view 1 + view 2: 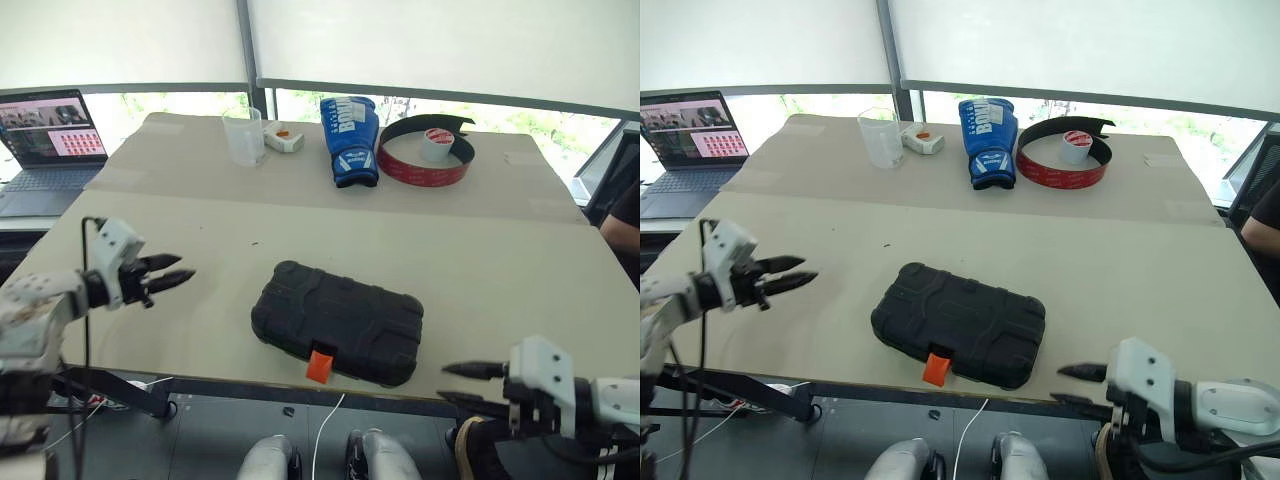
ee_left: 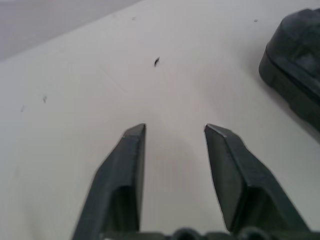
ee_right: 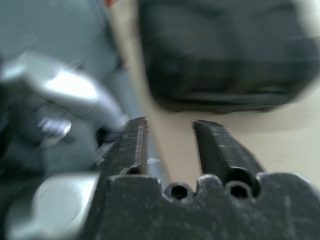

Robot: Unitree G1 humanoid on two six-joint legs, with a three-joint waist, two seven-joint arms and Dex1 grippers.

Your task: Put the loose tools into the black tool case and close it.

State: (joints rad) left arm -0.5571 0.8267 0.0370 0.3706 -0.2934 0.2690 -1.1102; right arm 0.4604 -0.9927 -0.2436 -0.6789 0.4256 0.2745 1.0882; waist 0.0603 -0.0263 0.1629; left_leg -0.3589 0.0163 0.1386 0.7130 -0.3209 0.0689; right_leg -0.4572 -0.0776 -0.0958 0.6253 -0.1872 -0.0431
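Left eye view: the black tool case (image 1: 337,322) lies closed near the front edge of the table (image 1: 480,260), a moulded, ribbed plastic shell with rounded corners and an orange latch (image 1: 320,366) facing 6 o'clock. The left gripper (image 1: 182,272) hovers at the case's 9 o'clock, fingers apart, holding nothing. The right gripper (image 1: 448,384) sits at 4 o'clock, fingers apart, empty. At 12 o'clock stand a blue boxing glove (image 1: 351,140), a red-and-black tape ring (image 1: 425,152) and a clear cup (image 1: 243,137).

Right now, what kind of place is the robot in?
Probably an office or lab test setup: a long paper-covered table under windows with roller blinds, an open laptop at its side, and props like a boxing glove laid out.
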